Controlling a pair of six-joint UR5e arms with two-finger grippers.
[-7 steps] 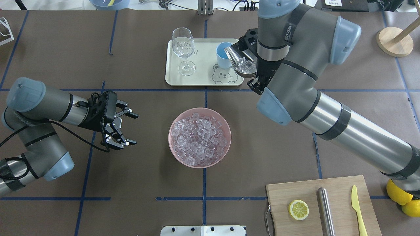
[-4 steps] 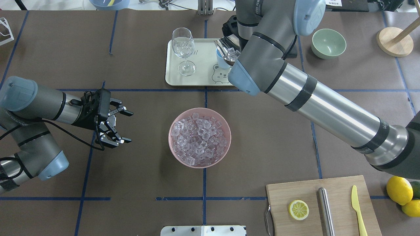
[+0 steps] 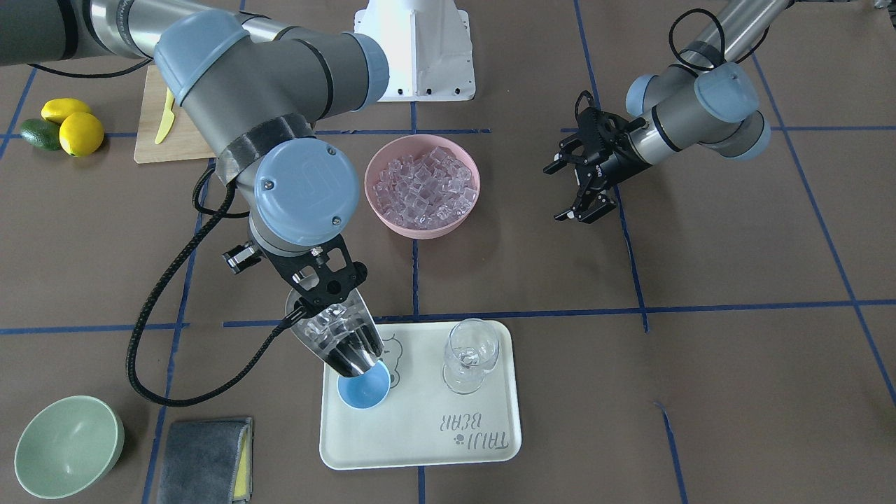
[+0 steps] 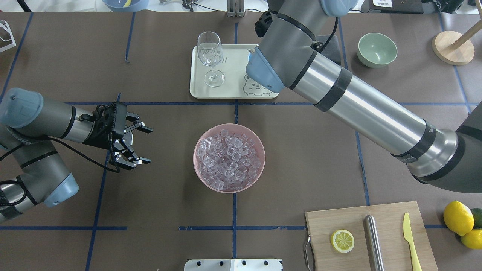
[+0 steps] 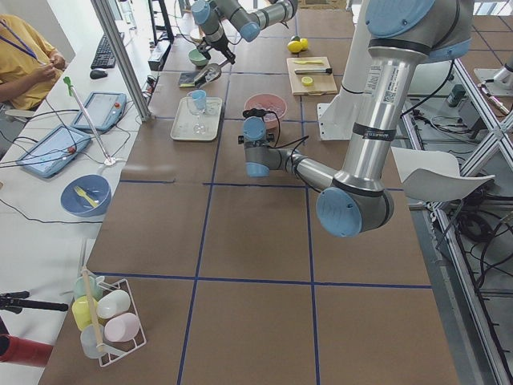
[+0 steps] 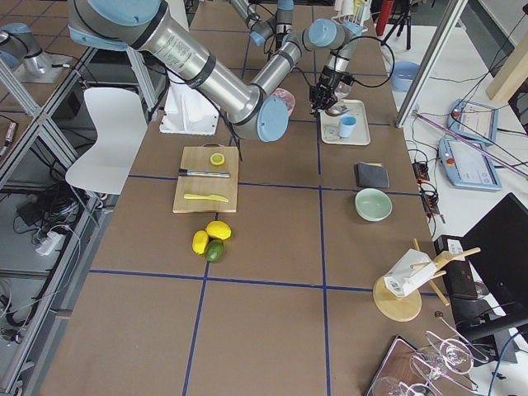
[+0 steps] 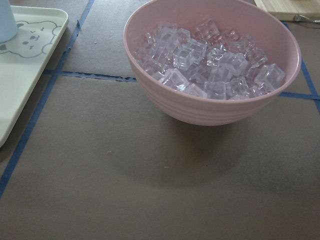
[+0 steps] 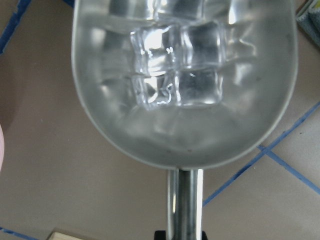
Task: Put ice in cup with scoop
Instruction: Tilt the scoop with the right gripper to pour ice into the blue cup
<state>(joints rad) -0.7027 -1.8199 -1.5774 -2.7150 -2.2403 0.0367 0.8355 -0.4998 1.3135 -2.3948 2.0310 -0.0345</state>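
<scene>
brown table [image 3: 700, 364], scoop [image 3: 341, 341] tilted over cup [image 3: 365, 393]

overhead: high at near edge, looking forward-down on table [image 4: 158, 210] | front: far edge, facing back, steep | side views: left and right table ends, distant | left wrist: low, near bowl [image 7: 210, 107] | right wrist: very close on scoop [image 8: 185, 132] | shared: bowl, tray [image 3: 420, 434] in overhead, front, left wrist

Overhead, right arm [image 4: 339, 94] hides scoop [image 3: 341, 341] — most of cup [image 3: 364, 393].
</scene>
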